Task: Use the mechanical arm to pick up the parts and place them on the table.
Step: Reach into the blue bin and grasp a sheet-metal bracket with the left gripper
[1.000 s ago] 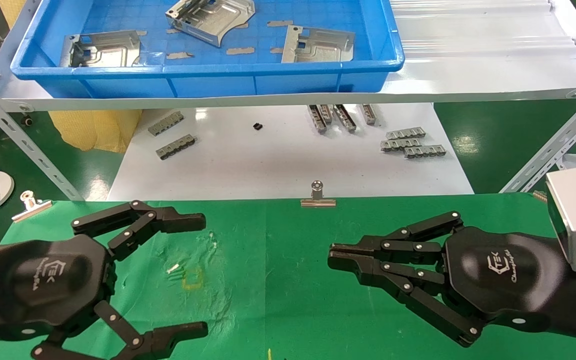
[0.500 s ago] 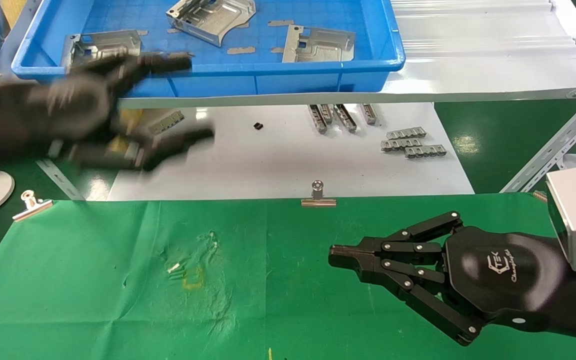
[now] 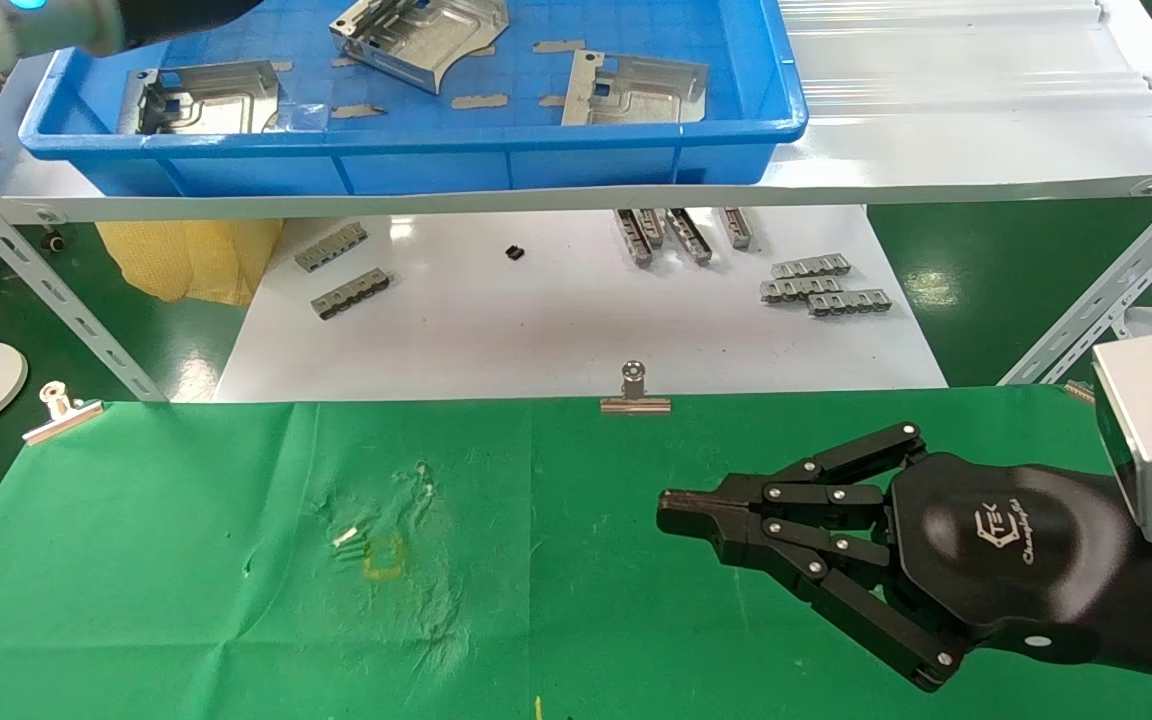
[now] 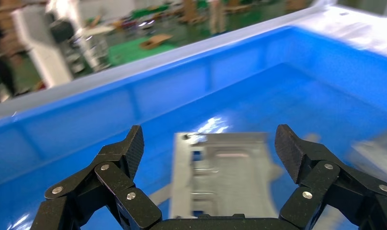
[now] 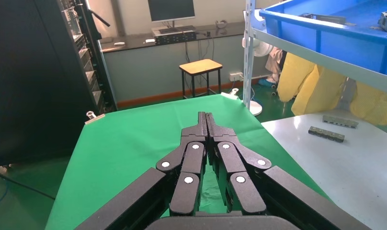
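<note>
Over blue tray (image 4: 86, 124), left gripper (image 4: 210, 148) frames embossed part (image 4: 225, 177).

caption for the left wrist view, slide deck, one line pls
Left gripper, open, hovers inside the blue tray directly over a stamped metal part, nothing grasped yet.

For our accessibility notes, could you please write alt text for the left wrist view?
The open left gripper hovers over a silvery metal part lying in the blue tray. Its black fingers stand to either side of the part, not touching it.
</note>
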Robot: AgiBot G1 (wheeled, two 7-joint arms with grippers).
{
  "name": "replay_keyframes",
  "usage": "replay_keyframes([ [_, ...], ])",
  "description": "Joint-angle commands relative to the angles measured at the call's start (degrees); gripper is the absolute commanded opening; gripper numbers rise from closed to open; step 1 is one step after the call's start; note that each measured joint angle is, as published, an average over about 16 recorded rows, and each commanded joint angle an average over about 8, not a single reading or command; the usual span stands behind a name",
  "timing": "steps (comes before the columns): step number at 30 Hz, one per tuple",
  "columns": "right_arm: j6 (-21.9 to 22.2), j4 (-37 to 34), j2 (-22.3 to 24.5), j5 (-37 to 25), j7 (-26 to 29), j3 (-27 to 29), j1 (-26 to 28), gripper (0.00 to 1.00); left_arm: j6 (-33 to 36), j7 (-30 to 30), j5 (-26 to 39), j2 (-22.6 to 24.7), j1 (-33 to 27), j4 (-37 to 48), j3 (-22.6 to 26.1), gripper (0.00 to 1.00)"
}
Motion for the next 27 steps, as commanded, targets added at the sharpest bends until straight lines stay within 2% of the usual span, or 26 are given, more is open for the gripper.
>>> replay_keyframes([
  [1, 0.00, 0.00, 0.00, 0.00, 0.00, 0.00, 0.00, 0.72, -4.18, 0.59, 1.22, 2.61, -2.04, 4.41, 0.52, 0.53],
  [3, 0.00, 0.00, 0.00, 0.00, 0.00, 0.00, 0.00, 0.94, -6.20, 0.47, 1.96, 3.91, -2.81, 6.75, 0.97, 0.28],
  [4, 0.00, 0.00, 0.00, 0.00, 0.00, 0.00, 0.00, 1.00, -7.03, 0.35, 2.33, 4.47, -3.11, 7.75, 1.22, 0.16],
  [5, 0.00, 0.00, 0.00, 0.00, 0.00, 0.00, 0.00, 1.00, -7.70, 0.17, 2.68, 4.94, -3.36, 8.58, 1.45, 0.04],
  [6, 0.00, 0.00, 0.00, 0.00, 0.00, 0.00, 0.00, 1.00, -8.28, -0.01, 3.03, 5.37, -3.58, 9.30, 1.69, 0.00],
  [27, 0.00, 0.00, 0.00, 0.00, 0.00, 0.00, 0.00, 1.00, -11.73, -1.23, 5.84, 7.81, -4.66, 10.92, 3.65, 0.00],
])
